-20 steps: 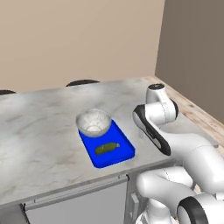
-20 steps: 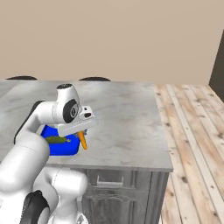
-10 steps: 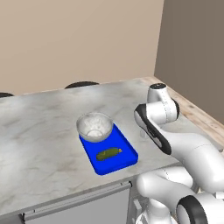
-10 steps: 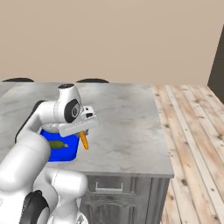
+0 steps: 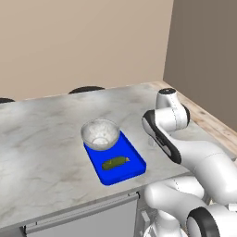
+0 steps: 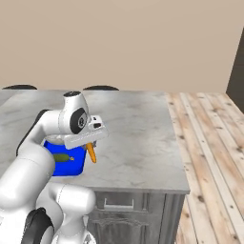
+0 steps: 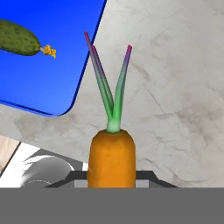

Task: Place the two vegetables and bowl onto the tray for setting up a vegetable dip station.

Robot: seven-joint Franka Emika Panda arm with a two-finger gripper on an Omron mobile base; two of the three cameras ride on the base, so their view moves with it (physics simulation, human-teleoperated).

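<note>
My gripper is shut on the orange carrot, which hangs point down just above the counter, right beside the blue tray's right edge. In the hand view the carrot stands between my jaws with its green top pointing away, over bare marble beside the tray's rounded corner. The dark green cucumber lies on the tray in its near half, also seen as the cucumber. The speckled bowl stands upright on the tray's far end.
The marble counter stretches wide to the left and behind the tray. Its front edge runs just below the tray, with cabinet fronts under it. A wooden floor lies to the right, and a beige wall rises behind.
The whole picture has shifted a little, so the camera has moved; the tray now sits slightly nearer in the left base view. The carrot stays in my gripper.
</note>
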